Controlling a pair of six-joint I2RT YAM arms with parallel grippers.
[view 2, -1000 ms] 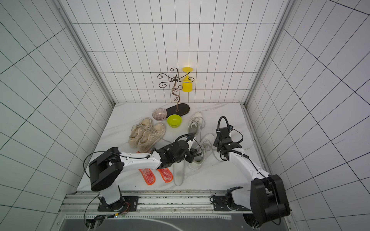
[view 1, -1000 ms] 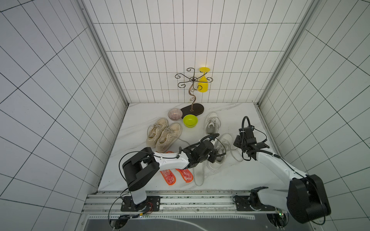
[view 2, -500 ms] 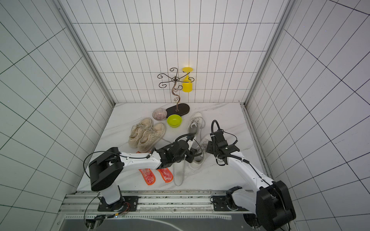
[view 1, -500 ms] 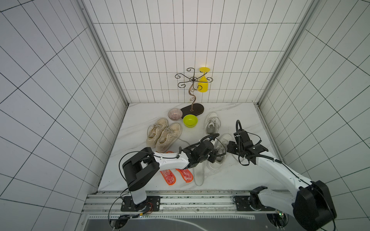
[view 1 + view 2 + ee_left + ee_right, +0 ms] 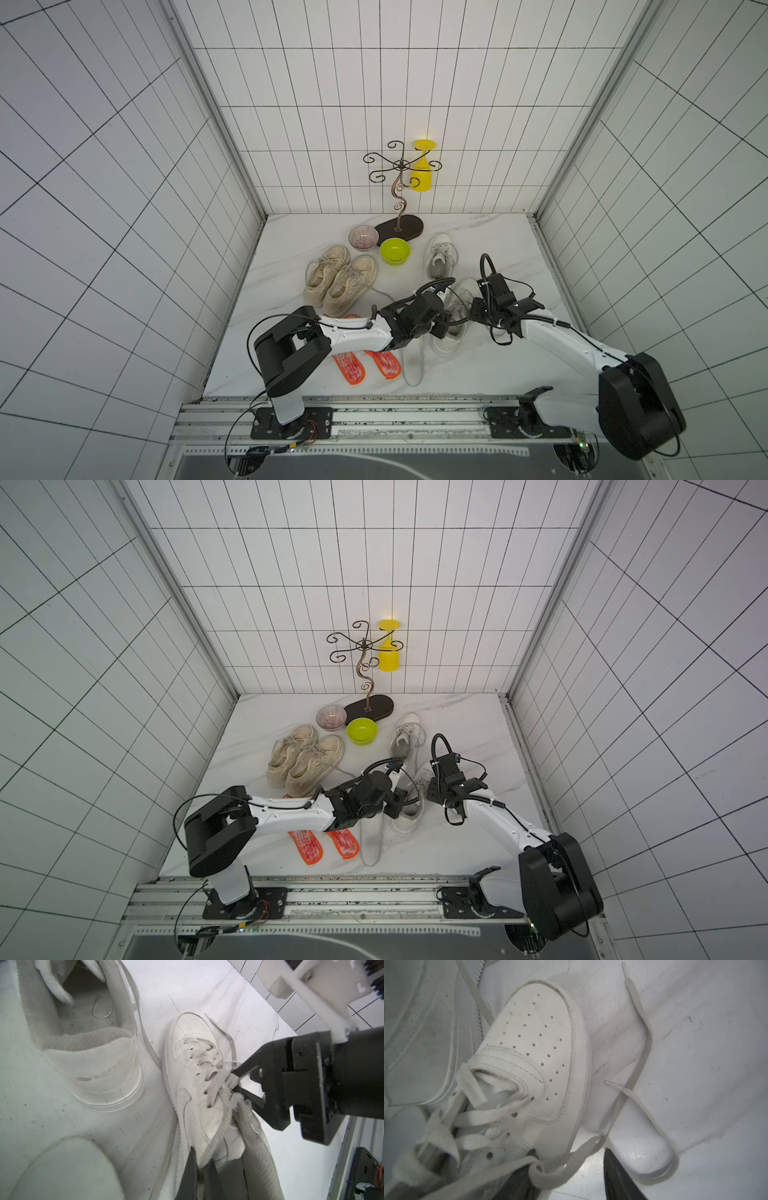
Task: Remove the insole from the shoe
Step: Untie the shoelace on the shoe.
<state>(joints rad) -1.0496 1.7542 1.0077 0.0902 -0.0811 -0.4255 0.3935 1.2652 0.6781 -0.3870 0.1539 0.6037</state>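
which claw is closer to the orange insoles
Left. The left claw pinches the white sneaker on its side toward the orange insoles, which lie partly under that arm. The right claw is at the sneaker's laces, on the far side.

Boxed in on three sides by white tiled walls (image 5: pixel 395 83) with dark grout lines. Floored with a white, grey-veined marble-look surface (image 5: pixel 490 232), scuffed with dark specks up close. Framed by pale metal corner posts (image 5: pixel 216 112) and a metal rail (image 5: pixel 415 415) along the front edge. Lit evenly, with soft shadows.
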